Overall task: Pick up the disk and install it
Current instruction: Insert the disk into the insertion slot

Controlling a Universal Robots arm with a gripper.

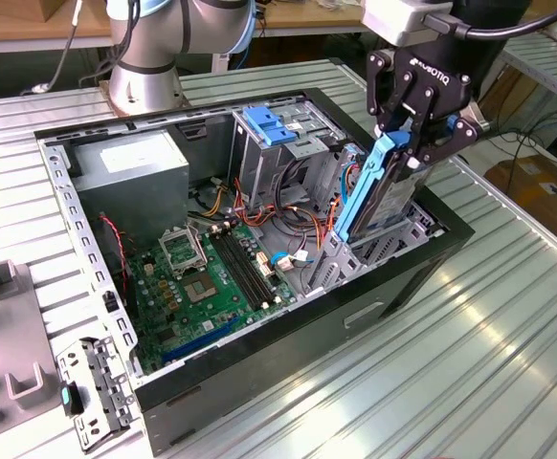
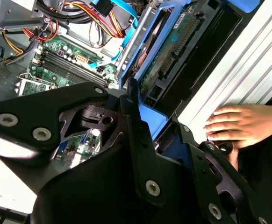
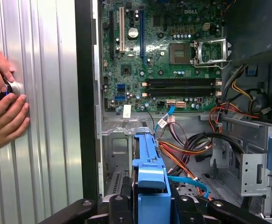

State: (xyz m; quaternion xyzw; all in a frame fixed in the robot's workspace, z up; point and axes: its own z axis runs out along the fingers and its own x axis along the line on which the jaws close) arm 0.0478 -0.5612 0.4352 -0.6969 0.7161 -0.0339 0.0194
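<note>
Motherboard [image 1: 207, 277] is lying in the open computer case [image 1: 307, 363], lower centre of the exterior view. Right of centre, the disk [image 1: 379, 196] is standing tilted, lower end reaching into the case's front bay. At upper right, the gripper [image 1: 412, 150] is clamping its blue top rail. Blue-topped drive cage [image 1: 278, 143] is sitting upper centre. In the first wrist view, a person's hand [image 3: 3, 112] is resting on the ribbed table [image 3: 47, 93].

An open black computer case [image 1: 259, 387] lies on a ribbed metal counter [image 1: 470, 363], its green motherboard [image 1: 202, 287] exposed beside a grey power supply [image 1: 130, 167]. A blue bracket [image 1: 269, 124] tops the tall metal cage [image 1: 255, 167], orange and red cables [image 1: 277, 206] just beside it.
</note>
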